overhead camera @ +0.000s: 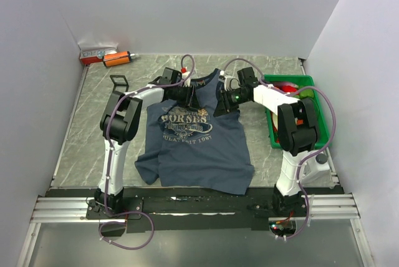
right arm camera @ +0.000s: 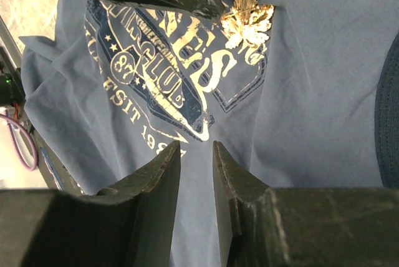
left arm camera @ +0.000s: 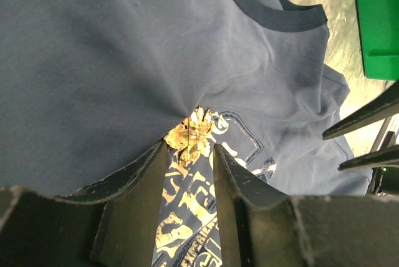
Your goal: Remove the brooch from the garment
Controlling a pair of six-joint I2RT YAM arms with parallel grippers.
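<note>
Left gripper (left arm camera: 189,148) is nearer, its fingers (left arm camera: 142,195) flanking the gold brooch (left arm camera: 192,133) on the tank top (left arm camera: 93,61) chest toward the counter's (overhead camera: 87,130) far edge, grip impossible to tell, while the right gripper (right arm camera: 194,148) hangs back, fingers slightly parted, empty.

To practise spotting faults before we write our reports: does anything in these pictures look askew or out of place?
Yes. The garment does not lie flat: creases fan out from the brooch, at the tips of the left tool, as if the cloth were pulled there. Nothing looks spilled or broken.
</note>
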